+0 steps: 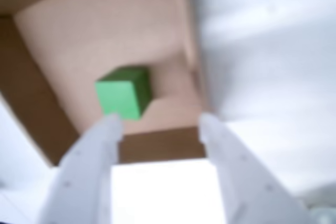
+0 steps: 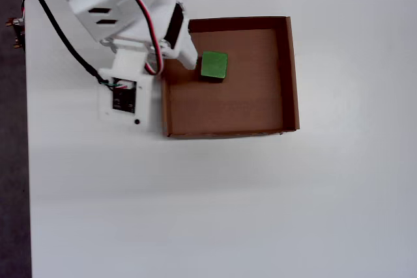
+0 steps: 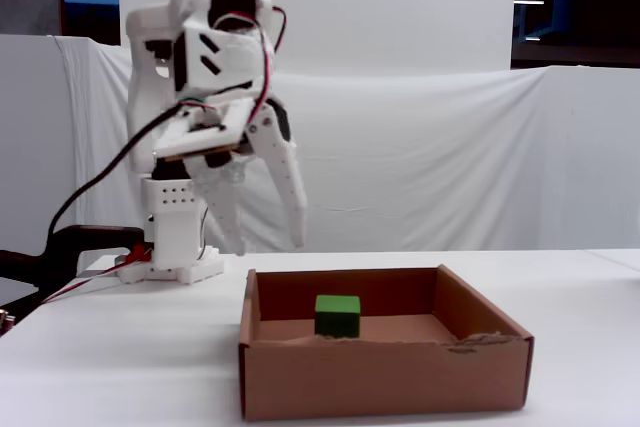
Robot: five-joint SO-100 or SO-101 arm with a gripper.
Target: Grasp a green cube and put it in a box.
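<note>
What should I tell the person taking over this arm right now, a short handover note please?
Pincer: open and empty, raised above the left wall of the box in the fixed view.
Small bright green cube: resting on the floor of the shallow brown cardboard box, nearer the arm's side, free of the fingers.
Done: the cube is in the box and released.
Left: nothing for the cube itself; probably just draw the arm back clear of the box. The white table shows no other cube in these views.
</note>
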